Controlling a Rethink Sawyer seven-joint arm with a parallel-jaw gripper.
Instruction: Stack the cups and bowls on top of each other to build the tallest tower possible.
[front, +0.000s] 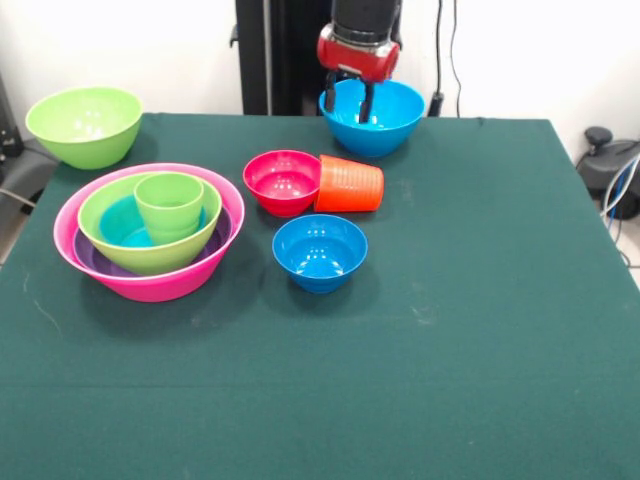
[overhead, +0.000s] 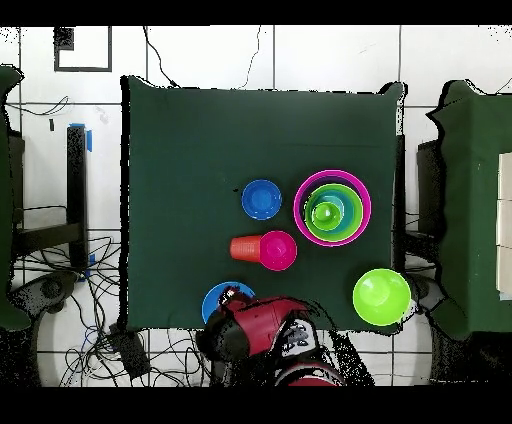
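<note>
Gripper (front: 355, 104) fingers inside large blue bowl (front: 385, 125); green tablecloth (front: 480, 300).

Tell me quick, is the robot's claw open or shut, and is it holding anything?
Tool: open, holding nothing; its fingers reach down into the large glossy blue plastic bowl at the table's edge.

Pink bowl (front: 150, 285) holds nested stack; orange cup (front: 350, 184) tipped beside red bowl (front: 283, 181).
</note>
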